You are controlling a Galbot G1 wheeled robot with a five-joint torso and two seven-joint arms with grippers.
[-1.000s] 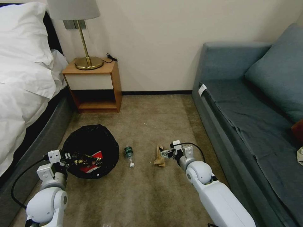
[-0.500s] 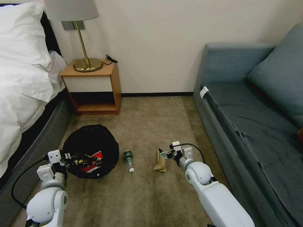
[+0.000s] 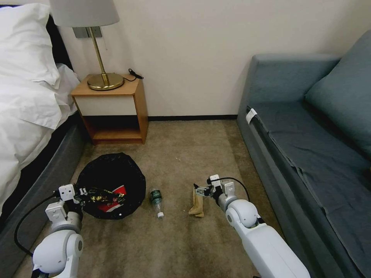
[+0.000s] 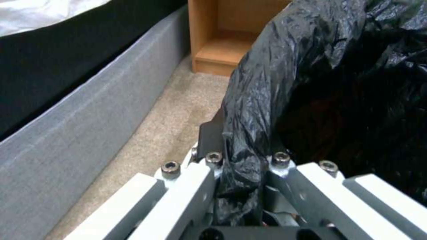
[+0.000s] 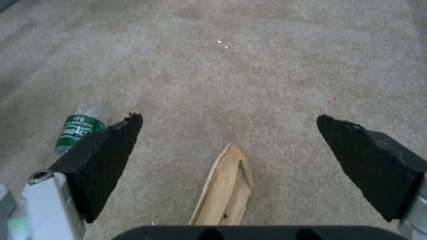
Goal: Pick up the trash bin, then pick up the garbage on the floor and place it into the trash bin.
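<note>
While the left gripper pinches the black-lined rim of the trash bin, two wrappers lie inside it, apparently red-and-white and gold; the right gripper hangs with jaws spread wide. Between them lies the tan paper; the bottle sits just outside one jaw.

The head view looks down from high at the beige carpet floor. The left wrist view sits tight against the crinkly black bag-lined bin. The right wrist view hovers low, sharing the crumpled tan paper and the clear green-labelled bottle with the head view.
</note>
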